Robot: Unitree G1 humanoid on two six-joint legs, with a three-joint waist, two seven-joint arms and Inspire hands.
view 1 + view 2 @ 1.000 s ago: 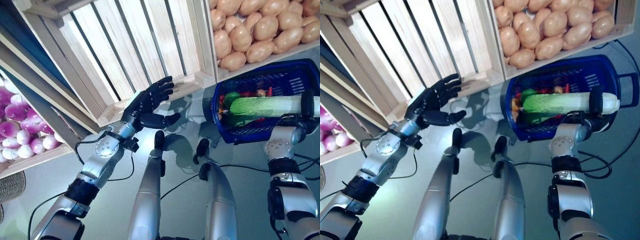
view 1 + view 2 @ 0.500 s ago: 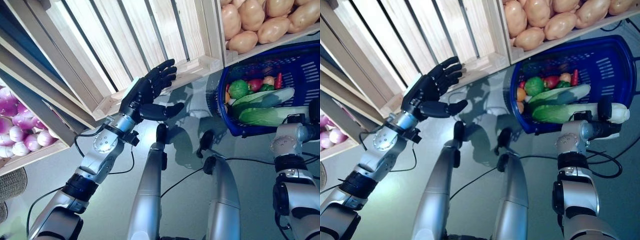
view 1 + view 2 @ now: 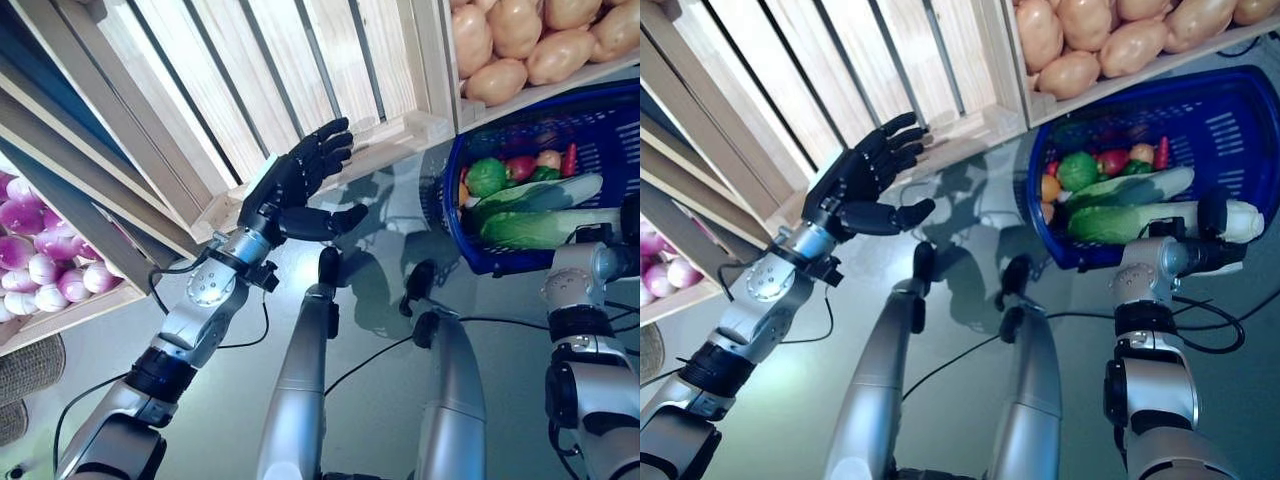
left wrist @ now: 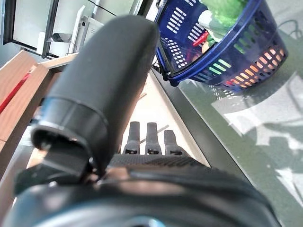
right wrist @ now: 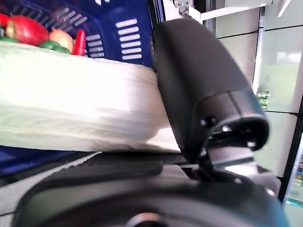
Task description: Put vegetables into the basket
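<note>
Pale-stemmed napa cabbage is clasped by the right hand, its long axis lying across the blue basket rim; the left hand is held wide, well apart.

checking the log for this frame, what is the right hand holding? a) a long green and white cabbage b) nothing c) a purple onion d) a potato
a: the right hand is closed round the white stalk end of the long cabbage, whose green leafy end lies over the blue basket.
</note>
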